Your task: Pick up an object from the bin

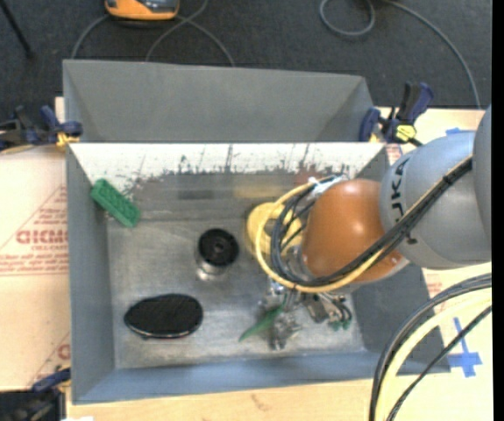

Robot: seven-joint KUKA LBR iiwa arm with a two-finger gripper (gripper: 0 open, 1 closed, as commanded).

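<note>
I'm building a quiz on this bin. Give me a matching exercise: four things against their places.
Things:
1. green block
2. black oval pad
3. round black-and-silver can
4. thin green stick

Places:
A. middle of the bin
B. lower left
C. beside the gripper
D. upper left

Pairs: 1-D, 2-B, 3-A, 4-C.

A small thin green piece (259,327) lies on the floor of the bin (234,374), near the front wall and right of the middle, just under the gripper (280,317). One pointed end of it goes to the left, and its exact shape is hard to tell. Well apart on its left, a black oval thing (164,315) lies flat. A short dark cylinder (216,252) with a shiny metal side stands near the middle. A green ridged block (114,203) lies slantwise in the back left corner.
</note>
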